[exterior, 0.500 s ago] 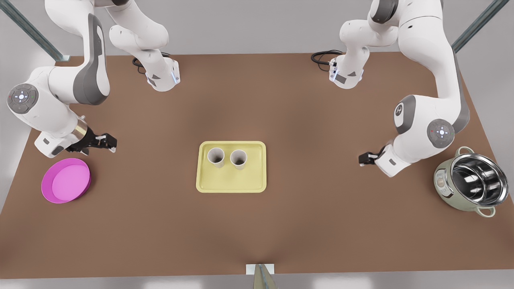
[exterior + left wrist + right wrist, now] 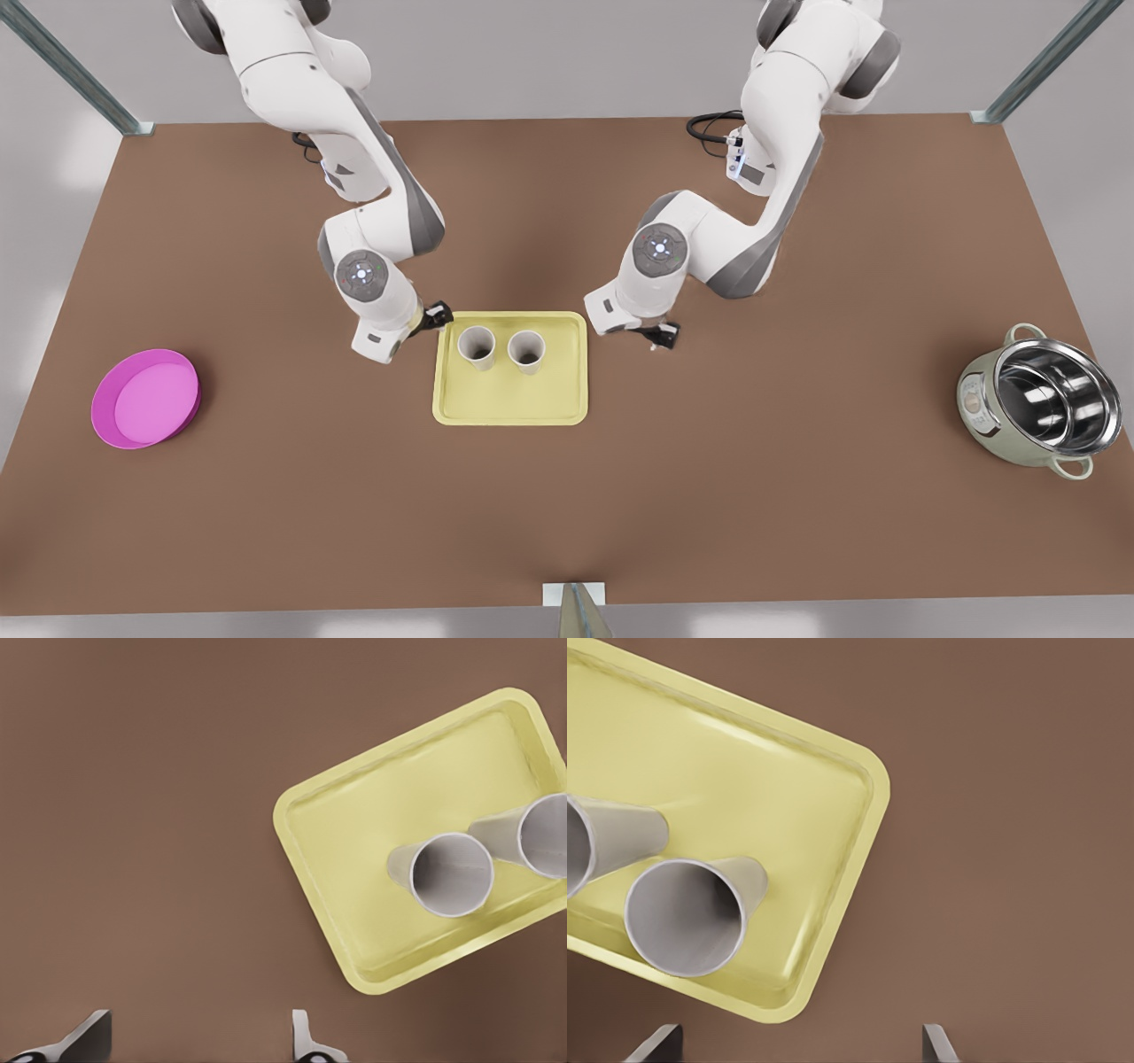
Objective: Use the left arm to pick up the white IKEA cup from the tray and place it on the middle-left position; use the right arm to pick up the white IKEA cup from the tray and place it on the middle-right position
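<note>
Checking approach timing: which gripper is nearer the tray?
Right. The right gripper sits at the tray corner on the front view's left; the left gripper hangs clearly off its opposite edge.

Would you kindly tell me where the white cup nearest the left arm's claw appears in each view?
Front view: the cup stands on the tray's far side, the right one of the two in this view.
Left wrist view: the same cup, mouth toward the camera.
Right wrist view: cut off at the frame edge.
Shared landmark: the yellow tray.
</note>
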`<action>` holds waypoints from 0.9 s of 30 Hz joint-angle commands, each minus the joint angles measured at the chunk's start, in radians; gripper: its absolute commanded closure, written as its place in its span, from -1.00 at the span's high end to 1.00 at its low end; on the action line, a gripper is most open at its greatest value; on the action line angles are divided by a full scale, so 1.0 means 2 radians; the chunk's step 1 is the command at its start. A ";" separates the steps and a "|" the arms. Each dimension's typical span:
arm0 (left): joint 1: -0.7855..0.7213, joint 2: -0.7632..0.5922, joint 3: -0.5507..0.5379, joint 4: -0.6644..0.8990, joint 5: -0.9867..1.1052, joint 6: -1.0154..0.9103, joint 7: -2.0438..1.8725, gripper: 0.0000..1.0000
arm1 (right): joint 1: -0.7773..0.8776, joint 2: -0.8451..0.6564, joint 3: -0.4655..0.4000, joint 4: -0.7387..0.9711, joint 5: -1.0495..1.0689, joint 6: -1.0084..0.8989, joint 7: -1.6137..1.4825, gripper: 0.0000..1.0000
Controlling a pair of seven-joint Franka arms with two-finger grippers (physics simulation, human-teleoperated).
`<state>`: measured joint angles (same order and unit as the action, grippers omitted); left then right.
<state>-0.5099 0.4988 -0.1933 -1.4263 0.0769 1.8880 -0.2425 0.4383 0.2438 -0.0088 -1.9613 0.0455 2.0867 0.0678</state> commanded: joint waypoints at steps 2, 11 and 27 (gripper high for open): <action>-0.030 0.039 0.000 0.032 0.017 0.068 -0.296 1.00 | 0.000 0.008 0.000 -0.033 0.003 0.141 0.214 1.00; -0.054 0.129 0.005 0.105 0.032 0.141 -0.340 1.00 | -0.001 0.048 0.027 -0.025 0.037 0.159 0.213 1.00; -0.090 0.167 0.005 0.072 0.074 0.164 -0.358 1.00 | 0.005 0.084 0.039 -0.049 0.037 0.150 0.197 0.26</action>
<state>-0.6888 0.8327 -0.1851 -1.2830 0.2213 2.1871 -0.7826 0.4481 0.4072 0.0672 -2.0594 0.1187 2.3865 0.3925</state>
